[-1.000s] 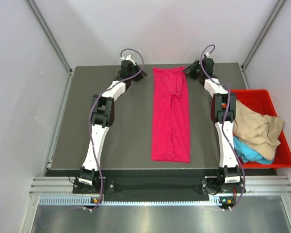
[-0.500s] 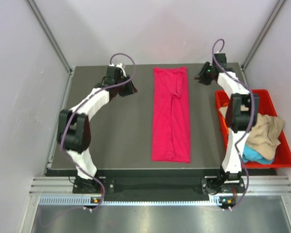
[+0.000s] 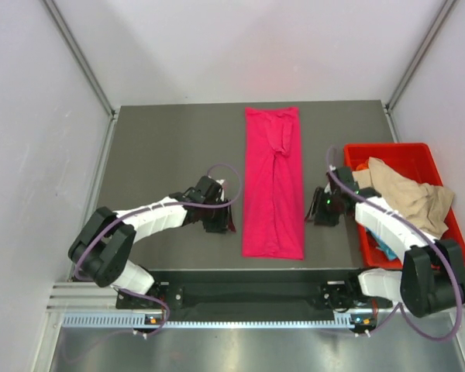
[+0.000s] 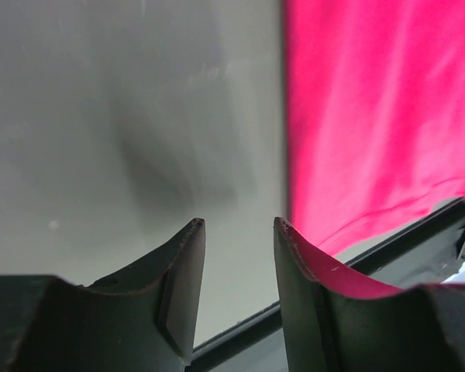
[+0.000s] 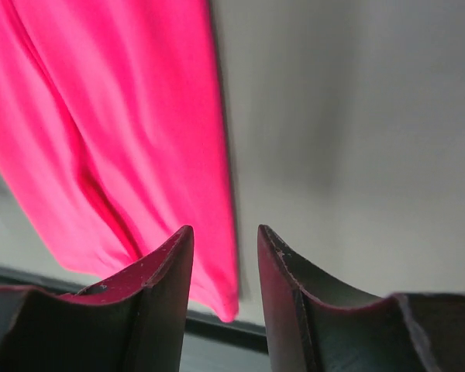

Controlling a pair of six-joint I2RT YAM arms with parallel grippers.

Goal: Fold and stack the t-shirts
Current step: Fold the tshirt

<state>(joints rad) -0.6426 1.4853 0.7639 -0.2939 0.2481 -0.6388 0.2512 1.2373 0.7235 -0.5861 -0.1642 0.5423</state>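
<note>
A magenta-pink t-shirt (image 3: 273,186) lies folded into a long narrow strip down the middle of the dark table, from the far edge to near the front edge. My left gripper (image 3: 221,219) hovers low just left of its near-left corner, open, with only bare table between its fingers (image 4: 239,225); the pink cloth (image 4: 380,116) is to its right. My right gripper (image 3: 316,211) is just right of the near-right corner, open and empty (image 5: 225,230), with the shirt's edge (image 5: 116,116) running past its left finger. A tan t-shirt (image 3: 411,198) is heaped in the bin.
A red plastic bin (image 3: 395,146) stands at the table's right edge and holds the tan cloth, with a bit of turquoise (image 3: 384,246) and orange (image 3: 362,165) cloth beneath. The table's front edge (image 3: 217,273) lies close below both grippers. Grey walls enclose the table.
Both arms have swung back from the shirt's far end to its near corners. Both grippers' jaws have opened. The pink shirt has not moved.
</note>
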